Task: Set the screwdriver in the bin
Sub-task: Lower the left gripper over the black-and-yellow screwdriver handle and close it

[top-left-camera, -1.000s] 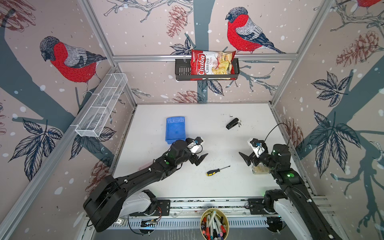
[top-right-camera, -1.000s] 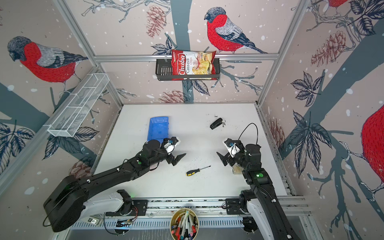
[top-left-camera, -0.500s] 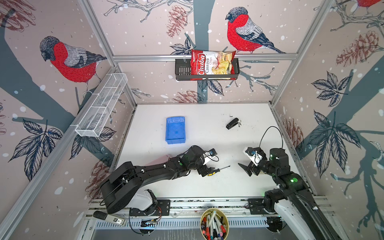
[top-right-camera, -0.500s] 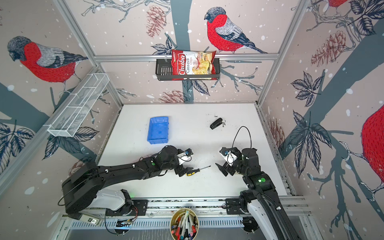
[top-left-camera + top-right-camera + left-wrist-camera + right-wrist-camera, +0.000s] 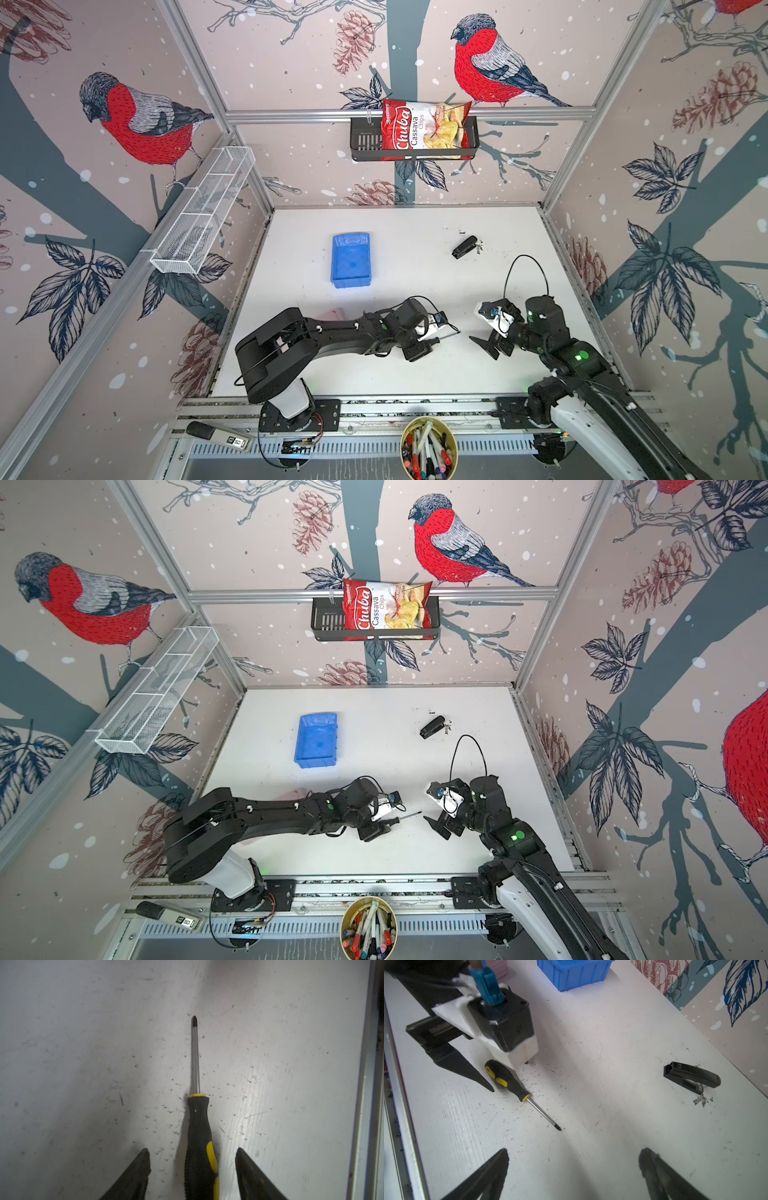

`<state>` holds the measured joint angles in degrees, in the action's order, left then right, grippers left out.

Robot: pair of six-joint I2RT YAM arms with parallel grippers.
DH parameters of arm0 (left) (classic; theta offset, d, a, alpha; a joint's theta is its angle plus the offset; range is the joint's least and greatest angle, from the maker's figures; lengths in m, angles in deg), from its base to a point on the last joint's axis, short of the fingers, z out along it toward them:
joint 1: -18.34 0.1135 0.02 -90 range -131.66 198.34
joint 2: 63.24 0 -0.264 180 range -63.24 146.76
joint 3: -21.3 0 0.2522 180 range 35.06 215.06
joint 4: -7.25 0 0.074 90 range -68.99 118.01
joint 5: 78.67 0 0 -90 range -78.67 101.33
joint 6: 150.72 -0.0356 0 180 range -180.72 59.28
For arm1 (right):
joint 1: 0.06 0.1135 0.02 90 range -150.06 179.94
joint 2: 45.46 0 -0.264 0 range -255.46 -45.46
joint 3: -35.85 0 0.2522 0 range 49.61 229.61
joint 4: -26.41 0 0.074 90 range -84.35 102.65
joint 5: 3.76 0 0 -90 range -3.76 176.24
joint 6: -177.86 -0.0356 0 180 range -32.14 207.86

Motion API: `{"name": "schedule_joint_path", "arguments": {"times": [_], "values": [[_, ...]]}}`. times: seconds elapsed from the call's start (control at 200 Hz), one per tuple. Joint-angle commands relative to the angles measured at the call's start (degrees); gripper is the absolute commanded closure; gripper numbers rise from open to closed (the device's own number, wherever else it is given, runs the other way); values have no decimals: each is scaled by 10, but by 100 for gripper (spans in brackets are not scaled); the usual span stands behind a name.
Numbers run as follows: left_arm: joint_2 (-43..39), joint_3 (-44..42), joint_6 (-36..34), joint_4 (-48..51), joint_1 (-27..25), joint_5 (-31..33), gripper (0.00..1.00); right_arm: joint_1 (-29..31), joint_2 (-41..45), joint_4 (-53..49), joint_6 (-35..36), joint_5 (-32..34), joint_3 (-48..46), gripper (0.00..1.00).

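Observation:
The screwdriver (image 5: 197,1126), with a black-and-yellow handle and a thin metal shaft, lies flat on the white table near the front middle. Its shaft (image 5: 451,333) (image 5: 409,814) points to the right in both top views. My left gripper (image 5: 192,1149) (image 5: 434,341) straddles the handle. It is open, with a gap on each side of the handle. In the right wrist view one left finger (image 5: 471,1076) rests beside the screwdriver (image 5: 508,1082). My right gripper (image 5: 573,1150) (image 5: 484,347) hovers open and empty, just right of the tip. The blue bin (image 5: 351,284) (image 5: 316,763) stands empty further back on the left.
A black stapler (image 5: 464,247) (image 5: 691,1078) lies at the back right with loose staples beside it. A white mesh basket (image 5: 203,212) hangs on the left wall. On the back wall a black basket (image 5: 361,141) holds a chips bag. A cup of pens (image 5: 429,449) stands below the front rail.
My left arm swung from beside the bin to the screwdriver and came down over its handle, and its jaws have narrowed. My right gripper dropped slightly toward the front, still wide open.

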<state>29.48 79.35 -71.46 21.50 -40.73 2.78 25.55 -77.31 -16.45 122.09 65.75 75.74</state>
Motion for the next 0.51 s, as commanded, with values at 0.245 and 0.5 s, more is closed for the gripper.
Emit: {"name": "schedule_joint_path", "arguments": {"times": [0.245,0.5], "values": [[50,44,-8,72,-8,43,61,16,-2,38,-28,26,-16,1],[67,54,-6,80,-9,57,78,16,-7,62,-35,39,-22,1]]}}
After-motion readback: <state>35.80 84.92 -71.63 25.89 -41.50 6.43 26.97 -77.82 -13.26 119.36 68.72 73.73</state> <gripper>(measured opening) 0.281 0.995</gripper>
